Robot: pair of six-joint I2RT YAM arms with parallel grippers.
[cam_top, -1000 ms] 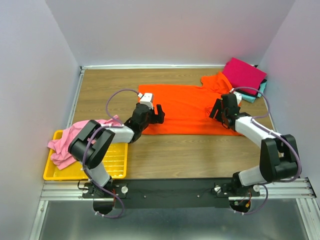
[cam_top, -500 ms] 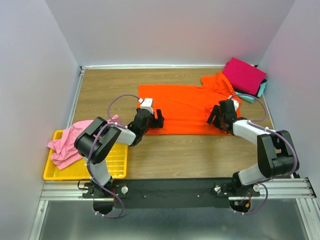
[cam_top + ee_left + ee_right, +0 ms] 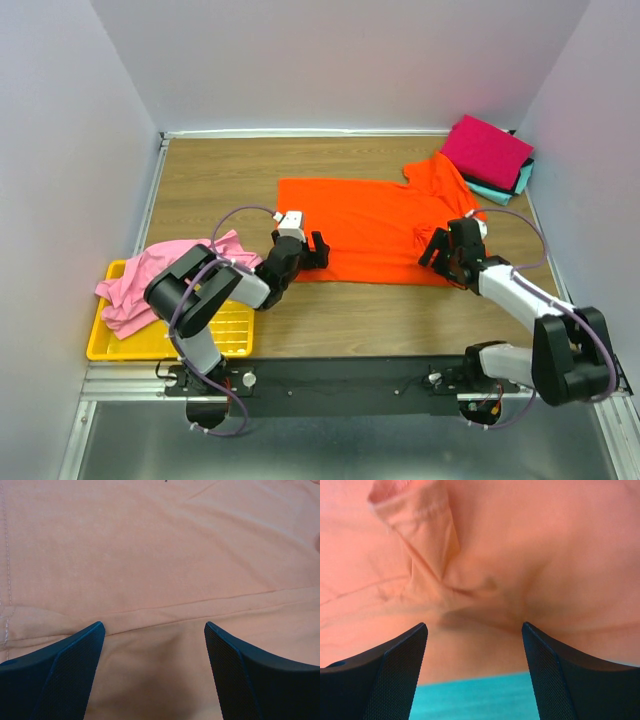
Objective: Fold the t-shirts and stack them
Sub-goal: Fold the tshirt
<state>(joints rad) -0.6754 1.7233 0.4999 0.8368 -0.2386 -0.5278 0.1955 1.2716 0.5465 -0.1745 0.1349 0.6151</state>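
The left arm is folded tight at its elbow, with the forearm running low over the brown wooden counter (image 3: pixel 220 180). The left end effector (image 3: pixel 318 250) (image 3: pixel 154 627) sits at the near left corner of the bright orange cloth t-shirt (image 3: pixel 370 225) (image 3: pixel 160 555). Its 2 fingers are spread wide, released, with a hem seam lying flat between them.

The right arm stretches forward from its base. The right end effector (image 3: pixel 437 248) (image 3: pixel 474 626) is low at the shirt's near right corner, fingers also spread apart and released over bunched, creased orange cloth.

The orange shirt lies spread flat at mid-counter with its long axis running left to right. Its bottom hem is to the left, and its sleeve end is to the right, touching the folded magenta cloth t-shirt (image 3: pixel 488 150). That shirt tops a stack in the far right corner, with a teal folded one (image 3: pixel 495 190) beneath.

A light pink cloth t-shirt (image 3: pixel 150 275) lies crumpled over the yellow plastic mesh tray (image 3: pixel 230 330) at the near left.
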